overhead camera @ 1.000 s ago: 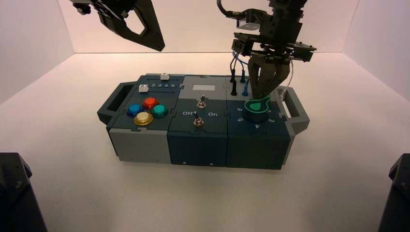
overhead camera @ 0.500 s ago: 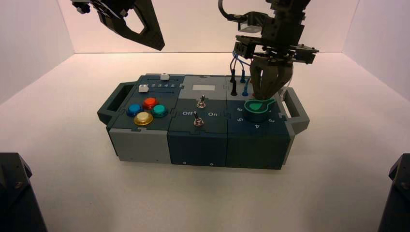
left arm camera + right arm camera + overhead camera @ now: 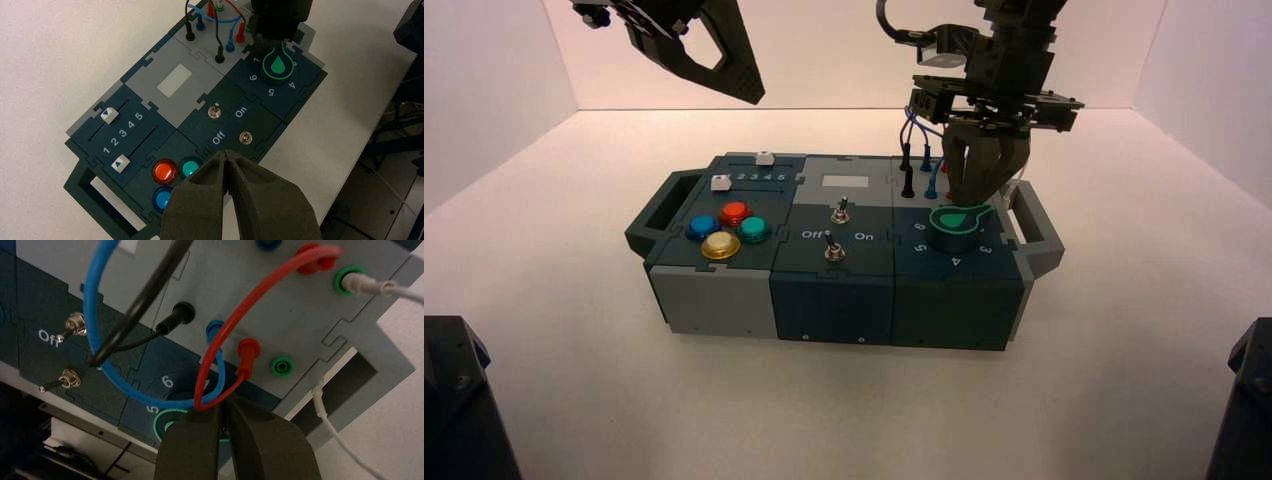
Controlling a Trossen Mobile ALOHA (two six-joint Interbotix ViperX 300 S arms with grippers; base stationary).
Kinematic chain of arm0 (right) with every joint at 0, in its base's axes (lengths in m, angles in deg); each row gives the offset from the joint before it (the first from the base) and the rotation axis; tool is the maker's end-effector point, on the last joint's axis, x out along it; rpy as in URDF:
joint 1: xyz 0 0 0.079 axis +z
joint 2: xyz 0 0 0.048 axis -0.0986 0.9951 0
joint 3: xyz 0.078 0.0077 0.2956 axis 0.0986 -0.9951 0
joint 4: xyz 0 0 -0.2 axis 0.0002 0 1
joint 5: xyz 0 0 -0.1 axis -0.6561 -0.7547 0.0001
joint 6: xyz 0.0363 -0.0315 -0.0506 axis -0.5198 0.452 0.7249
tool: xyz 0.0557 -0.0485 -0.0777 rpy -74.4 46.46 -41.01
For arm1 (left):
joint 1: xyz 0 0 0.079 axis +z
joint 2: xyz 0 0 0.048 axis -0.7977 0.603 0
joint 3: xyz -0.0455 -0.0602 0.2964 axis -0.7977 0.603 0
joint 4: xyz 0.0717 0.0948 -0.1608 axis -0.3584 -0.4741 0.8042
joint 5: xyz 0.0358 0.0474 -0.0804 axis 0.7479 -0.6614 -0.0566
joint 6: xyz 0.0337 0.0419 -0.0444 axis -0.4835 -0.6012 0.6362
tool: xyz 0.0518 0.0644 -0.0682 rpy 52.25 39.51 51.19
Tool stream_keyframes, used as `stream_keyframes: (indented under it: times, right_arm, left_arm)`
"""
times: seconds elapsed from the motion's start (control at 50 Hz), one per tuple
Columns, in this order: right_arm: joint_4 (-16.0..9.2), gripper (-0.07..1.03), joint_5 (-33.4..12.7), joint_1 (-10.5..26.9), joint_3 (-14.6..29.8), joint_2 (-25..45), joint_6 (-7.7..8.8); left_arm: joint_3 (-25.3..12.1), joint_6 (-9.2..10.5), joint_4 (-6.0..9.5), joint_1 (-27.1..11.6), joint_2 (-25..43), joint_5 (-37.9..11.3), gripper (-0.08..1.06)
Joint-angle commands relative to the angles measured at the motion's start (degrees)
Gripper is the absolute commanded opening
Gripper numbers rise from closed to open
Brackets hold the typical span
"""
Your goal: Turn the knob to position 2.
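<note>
The right gripper (image 3: 976,197) hangs just over the far side of the knob (image 3: 955,218) at the box's (image 3: 724,300) right end, its fingers (image 3: 190,445) pressed together and holding nothing. They hide most of the knob in the right wrist view; the left wrist view shows its green teardrop whole, but position 2 lies hidden under the gripper. The left gripper (image 3: 226,155), closed and empty, hovers high over the left.

box (image 3: 834,290) on white tabletop (image 3: 844,400)
</note>
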Motion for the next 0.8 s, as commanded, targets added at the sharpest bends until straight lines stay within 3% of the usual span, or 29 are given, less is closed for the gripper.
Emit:
stream_keyframes:
  times: [0.02, 0.22, 0.44, 0.52, 0.8]
  right_arm:
    - [1.14, -0.02, 1.32, -0.26, 1.76, -2.2, -0.62]
    - [2.81, -0.02, 1.41, -2.02, 4.22, -4.83, -0.97]
    - [3.08, -0.02, -3.43, -3.96, 5.98, -7.47, -1.14]
    - [2.55, -0.02, -7.21, -3.6, 3.25, -10.46, -2.11]
    - [0.79, -0.02, -10.55, -3.6, -3.34, -18.98, -2.46]
  left_arm:
    - [-1.58, -0.26, -0.26, -0.18, -0.35, 0.26, -0.03]
    - [-1.49, -0.26, -0.35, -0.18, -0.18, 0.26, -0.03]
    - [-1.41, -0.35, -0.53, -0.18, 0.09, 0.26, -0.03]
    - [-1.32, -0.35, -0.97, -0.18, 0.18, 0.18, -0.03]
    - [-1.32, -0.26, -1.49, 0.0, 0.26, 0.18, -0.03]
